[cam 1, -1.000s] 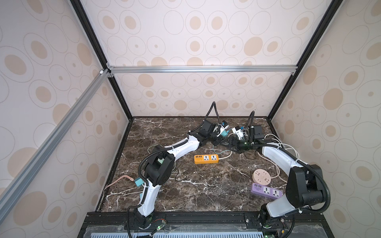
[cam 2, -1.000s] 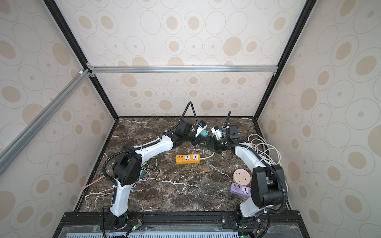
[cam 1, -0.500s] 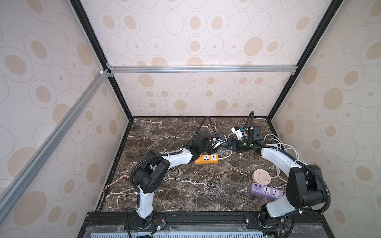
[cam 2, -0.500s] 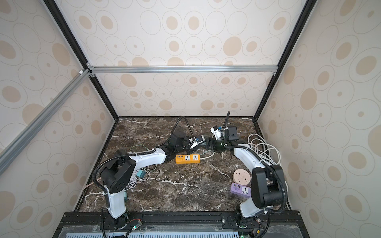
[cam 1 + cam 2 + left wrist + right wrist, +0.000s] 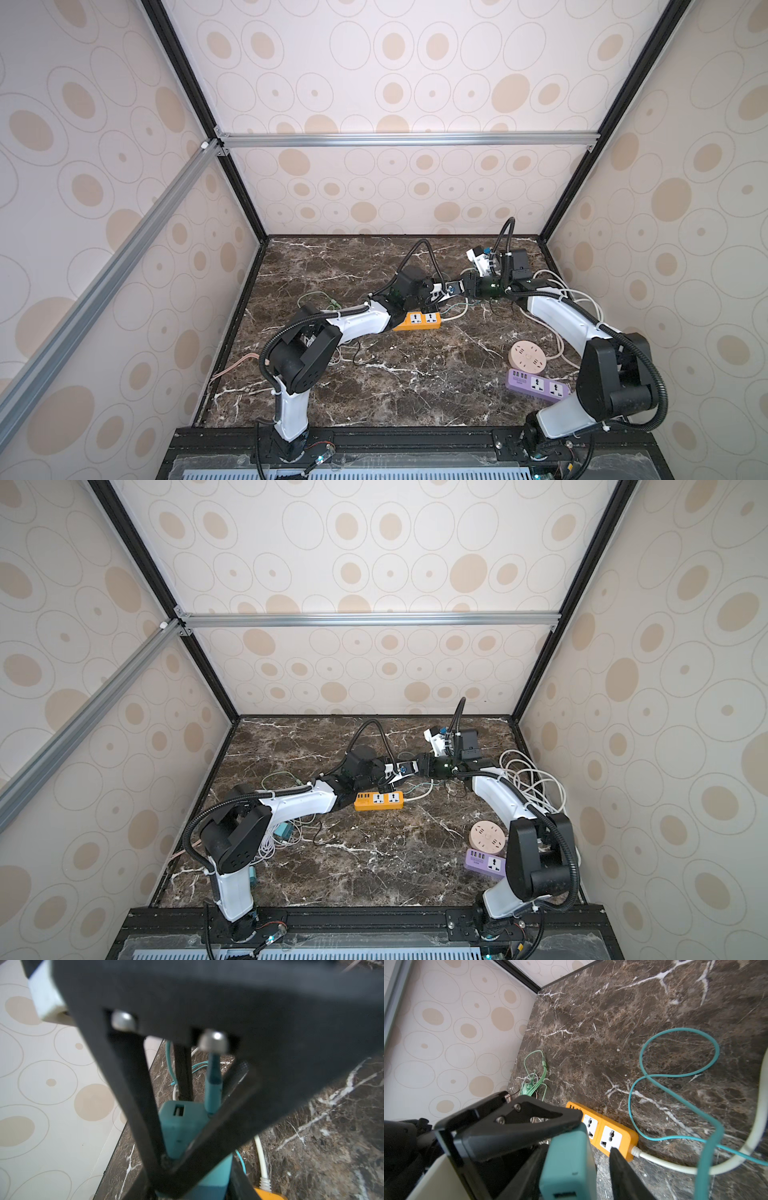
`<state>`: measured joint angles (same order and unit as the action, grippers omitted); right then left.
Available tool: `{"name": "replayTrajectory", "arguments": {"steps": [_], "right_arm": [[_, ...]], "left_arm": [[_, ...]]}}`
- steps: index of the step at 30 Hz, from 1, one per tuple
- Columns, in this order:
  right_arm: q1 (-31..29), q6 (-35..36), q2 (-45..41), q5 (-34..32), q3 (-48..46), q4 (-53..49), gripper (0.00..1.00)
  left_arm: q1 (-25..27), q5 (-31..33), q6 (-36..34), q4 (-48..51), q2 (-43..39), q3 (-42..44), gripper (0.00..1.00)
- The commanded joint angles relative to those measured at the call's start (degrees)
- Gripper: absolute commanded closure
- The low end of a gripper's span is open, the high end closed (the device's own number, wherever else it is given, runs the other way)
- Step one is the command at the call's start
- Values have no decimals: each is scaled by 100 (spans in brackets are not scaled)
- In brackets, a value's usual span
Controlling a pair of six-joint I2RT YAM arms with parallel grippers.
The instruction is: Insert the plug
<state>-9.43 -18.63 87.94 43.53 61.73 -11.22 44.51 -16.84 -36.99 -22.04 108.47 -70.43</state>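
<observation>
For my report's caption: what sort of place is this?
Probably a robot test cell, not a home: an aluminium frame with patterned wall panels closes in a marble-look tabletop, and a left arm and a right arm stand at its front edge.

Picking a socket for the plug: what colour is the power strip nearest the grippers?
Orange with white outlet faces; the power strip shows best in the right wrist view.
</observation>
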Motion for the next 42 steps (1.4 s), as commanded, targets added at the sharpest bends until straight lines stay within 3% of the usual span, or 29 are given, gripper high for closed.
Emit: {"name": "replayTrajectory", "arguments": {"steps": [1, 5, 10, 15, 25, 27, 31, 35, 38, 42], "right_arm": [[-57, -50, -111, 88, -69, 352, 54], [-59, -45, -133, 16, -91, 384, 77], [-59, 147, -250, -56, -154, 437, 97], [-59, 738, -195, -137, 122, -186, 100], [-59, 2049, 141, -35, 649, -955, 100], [-59, 2296, 280, 56, 737, -1017, 100], [-145, 2950, 596, 70, 908, -1134, 100], [-436, 4373, 968, -220, 1306, -1987, 100], [-629, 5428, 1194, -427, 1589, -2790, 100], [-1025, 6627, 1359, -720, 1761, -3498, 100]], "left_arm": [[87, -200, -233, -38, -161, -50, 100], [87, -304, -134, -98, -185, -14, 100], [84, -292, -46, -91, -163, -49, 100], [85, -176, 108, -193, -202, -34, 88], [-67, 633, 1221, -1870, -1044, 1442, 32], [-125, 761, 1554, -2228, -1360, 1914, 2], [-247, 1180, 2409, -3116, -1990, 2839, 2], [-290, 2124, 3102, -3613, -2592, 3489, 2], [-295, 2955, 3549, -3653, -3034, 3781, 2], [-297, 3513, 3779, -3157, -3689, 3946, 2]]}}
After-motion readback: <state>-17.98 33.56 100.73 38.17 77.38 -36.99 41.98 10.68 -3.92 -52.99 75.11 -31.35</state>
